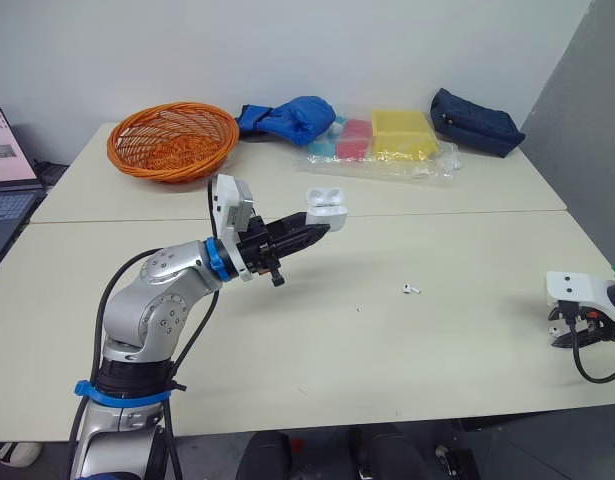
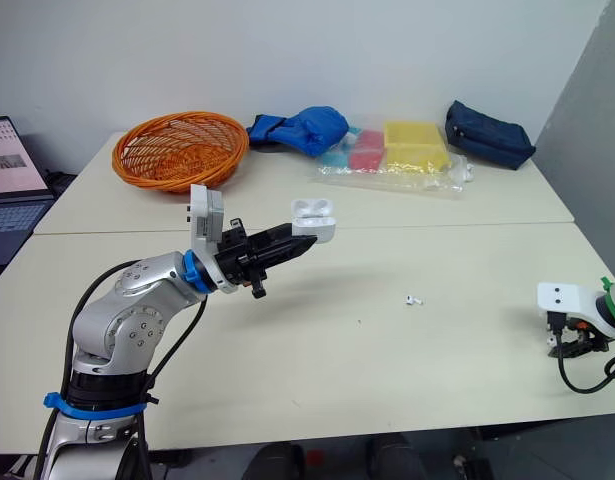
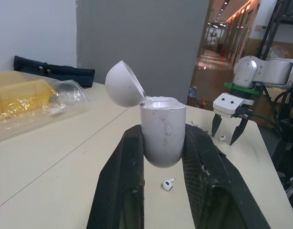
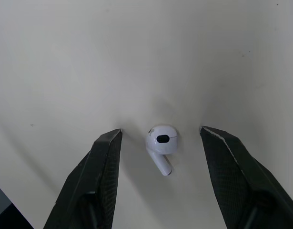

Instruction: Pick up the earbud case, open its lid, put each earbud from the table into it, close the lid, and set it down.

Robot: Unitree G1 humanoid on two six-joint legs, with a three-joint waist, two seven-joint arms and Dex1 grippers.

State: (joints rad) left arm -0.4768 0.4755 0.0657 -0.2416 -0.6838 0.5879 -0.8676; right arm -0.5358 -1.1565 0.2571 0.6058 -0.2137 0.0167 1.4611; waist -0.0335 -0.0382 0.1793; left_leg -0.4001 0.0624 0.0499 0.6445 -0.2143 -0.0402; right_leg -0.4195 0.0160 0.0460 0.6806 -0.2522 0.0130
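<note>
My left gripper (image 1: 317, 230) is shut on the white earbud case (image 1: 325, 209), holding it above the middle of the table with its lid (image 3: 123, 84) swung open. One white earbud (image 1: 411, 289) lies on the table to the right of the case. At the table's right edge, my right gripper (image 4: 160, 131) points down and stands open. A second earbud (image 4: 161, 145) lies on the table between its fingers (image 4: 103, 171), touching neither. The left wrist view shows this gripper (image 3: 228, 131) straddling that earbud (image 3: 222, 138).
An orange basket (image 1: 173, 140) stands at the back left. Beside it lie a blue cloth bundle (image 1: 290, 118), a plastic bag with yellow and red boxes (image 1: 392, 140), and a navy pouch (image 1: 475, 122). A laptop (image 1: 7, 180) sits off the table's left side.
</note>
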